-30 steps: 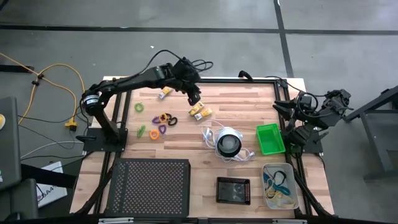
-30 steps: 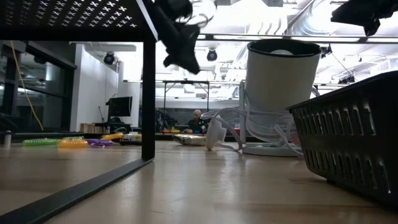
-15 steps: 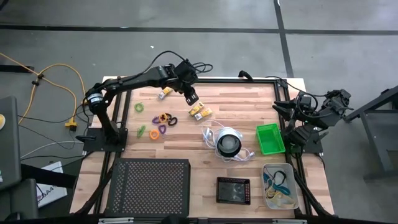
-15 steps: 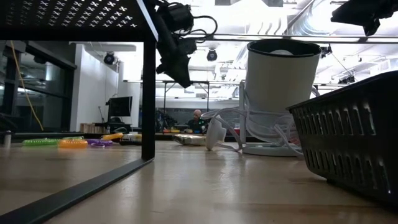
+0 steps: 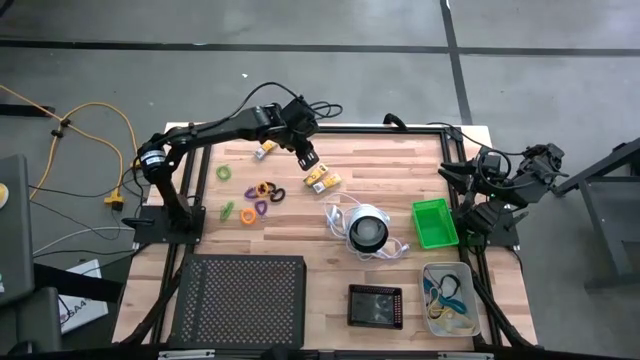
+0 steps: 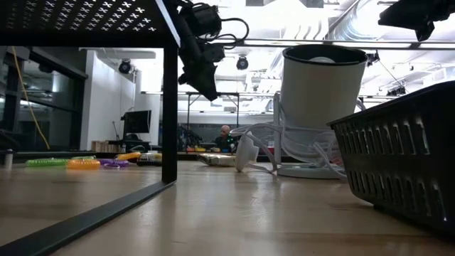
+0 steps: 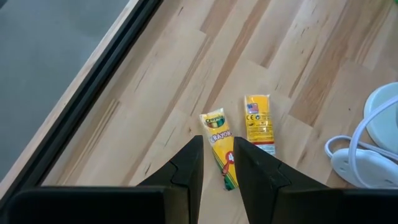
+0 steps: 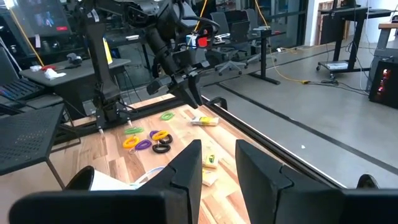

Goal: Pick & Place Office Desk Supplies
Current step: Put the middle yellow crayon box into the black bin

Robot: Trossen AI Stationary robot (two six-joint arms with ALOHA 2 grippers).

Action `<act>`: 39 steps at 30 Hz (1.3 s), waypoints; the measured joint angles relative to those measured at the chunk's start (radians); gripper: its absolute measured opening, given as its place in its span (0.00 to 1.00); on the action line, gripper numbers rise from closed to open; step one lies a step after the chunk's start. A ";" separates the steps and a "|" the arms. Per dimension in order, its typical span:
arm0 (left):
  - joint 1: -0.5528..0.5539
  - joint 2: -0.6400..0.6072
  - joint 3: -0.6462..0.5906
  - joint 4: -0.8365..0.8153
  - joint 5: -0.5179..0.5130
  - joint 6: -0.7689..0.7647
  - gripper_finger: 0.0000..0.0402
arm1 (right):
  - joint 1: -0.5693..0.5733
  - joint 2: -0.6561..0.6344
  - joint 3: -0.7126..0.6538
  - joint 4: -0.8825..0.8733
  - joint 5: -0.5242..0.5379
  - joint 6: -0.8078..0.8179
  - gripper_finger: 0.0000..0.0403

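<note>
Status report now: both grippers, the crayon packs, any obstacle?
Left gripper above two crayon packs, jaws apart, empty. Right gripper parked at table's right edge, empty. Nothing blocking the packs.

The wooden table (image 5: 380, 160) carries crayon packs (image 5: 321, 180) below the left gripper (image 5: 308, 158), coloured loops (image 5: 255, 198), trays (image 5: 433, 222).

Lab: desks (image 8: 56, 71), monitors (image 6: 136, 122), ducting (image 6: 370, 25)

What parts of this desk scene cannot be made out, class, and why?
- Crayon packs, low view: far off, too small to read.
- Clear tray contents, high view: tangled, too small to identify.
- Right gripper, low view: cut off by the top edge.
- Nearer crayon pack, left wrist view: partly behind the left gripper.
</note>
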 joint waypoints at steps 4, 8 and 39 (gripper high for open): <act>-0.002 0.000 0.000 -0.005 0.000 -0.005 0.21 | 0.000 0.000 0.000 0.000 0.000 0.000 0.21; -0.010 0.000 0.000 -0.005 0.000 -0.034 0.21 | 0.000 0.000 0.000 0.000 0.000 0.000 0.21; -0.151 0.140 0.000 -0.063 -0.207 -0.220 0.21 | 0.000 0.000 0.000 0.001 -0.003 0.000 0.21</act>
